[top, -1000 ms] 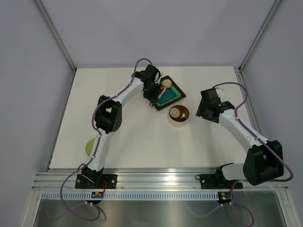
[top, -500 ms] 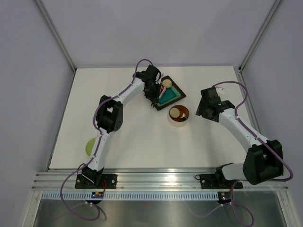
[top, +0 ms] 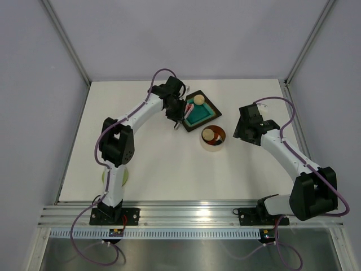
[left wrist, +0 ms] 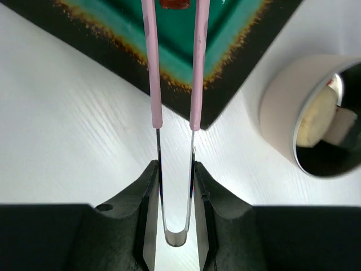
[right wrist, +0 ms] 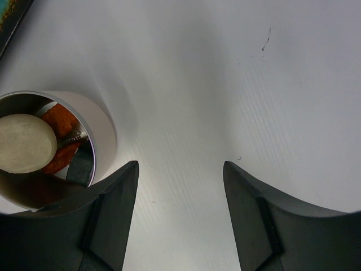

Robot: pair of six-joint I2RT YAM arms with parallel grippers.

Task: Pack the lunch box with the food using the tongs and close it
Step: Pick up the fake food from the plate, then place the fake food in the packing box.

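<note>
My left gripper point(left wrist: 175, 166) is shut on the steel bend of the tongs point(left wrist: 151, 62). Their pink arms reach out over the teal tray point(left wrist: 225, 34), with a red food bit point(left wrist: 174, 3) between the tips. In the top view the left gripper point(top: 176, 114) sits at the tray's left corner, and a beige ball point(top: 198, 101) lies in the tray point(top: 204, 116). The lunch box point(top: 212, 138) stands just below the tray, with a beige ball point(right wrist: 25, 142) and a red-orange piece point(right wrist: 59, 118) inside. My right gripper point(right wrist: 180, 169) hangs open and empty to the right of the tin point(right wrist: 96, 130).
The pale green lid point(top: 105, 176) lies at the near left, partly hidden behind the left arm. White table point(top: 169, 164) spreads between the arms. Grey walls and frame posts stand along the sides and back.
The left arm's elbow has swung left and now covers part of the lid. Its gripper has shifted slightly left at the tray and tightened on the tongs. The right arm has not moved.
</note>
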